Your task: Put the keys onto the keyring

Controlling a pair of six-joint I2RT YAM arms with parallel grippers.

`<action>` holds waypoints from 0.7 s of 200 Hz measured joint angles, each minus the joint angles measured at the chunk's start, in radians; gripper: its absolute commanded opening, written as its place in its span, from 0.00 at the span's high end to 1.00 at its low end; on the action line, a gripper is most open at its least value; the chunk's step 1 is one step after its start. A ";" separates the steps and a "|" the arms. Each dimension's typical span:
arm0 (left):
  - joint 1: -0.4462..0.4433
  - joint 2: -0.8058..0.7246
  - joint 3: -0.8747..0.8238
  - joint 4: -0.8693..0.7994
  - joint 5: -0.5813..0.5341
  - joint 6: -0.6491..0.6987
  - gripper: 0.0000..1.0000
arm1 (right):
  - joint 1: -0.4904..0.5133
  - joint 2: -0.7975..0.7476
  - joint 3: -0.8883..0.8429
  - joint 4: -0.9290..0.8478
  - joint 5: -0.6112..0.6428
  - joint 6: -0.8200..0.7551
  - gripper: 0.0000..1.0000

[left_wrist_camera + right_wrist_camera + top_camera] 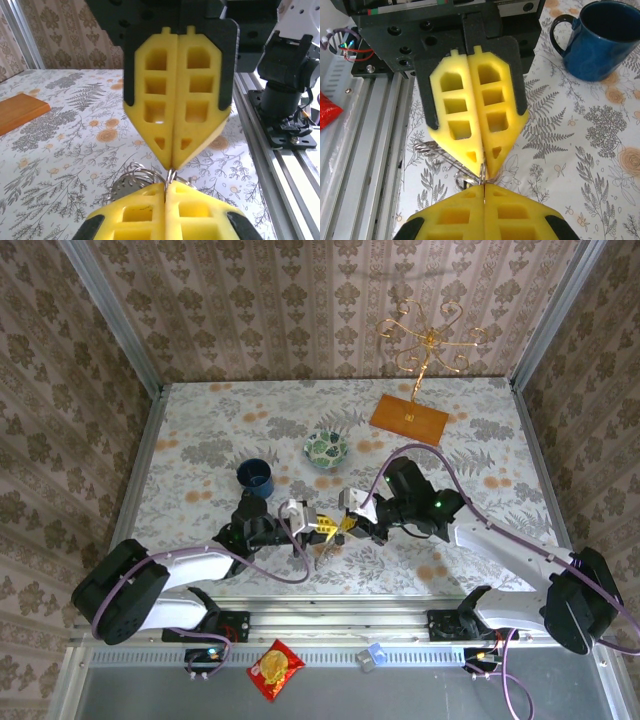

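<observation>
Pinching one keyring (pixel 136 176), two hands: left hand (pixel 166 186), right hand (pixel 484 186).

Our left arm (pixel 190 565) extends from the lower left of the top view, and our right arm (pixel 500 540) extends from the lower right. Our left gripper (pixel 329 530) and right gripper (pixel 347 525) meet tip to tip at lower centre, each with its yellow fingers (pixel 195 215) pressed flat together.
</observation>
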 measured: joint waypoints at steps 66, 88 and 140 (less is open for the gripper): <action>-0.006 -0.004 0.000 -0.026 -0.008 0.014 1.00 | 0.006 -0.035 -0.048 0.092 0.027 0.046 0.71; -0.006 -0.014 -0.001 -0.026 -0.012 0.014 1.00 | 0.006 -0.084 -0.107 0.135 0.034 0.063 0.70; -0.006 -0.016 -0.006 -0.003 -0.008 0.002 1.00 | 0.006 -0.080 -0.123 0.186 0.035 0.081 0.71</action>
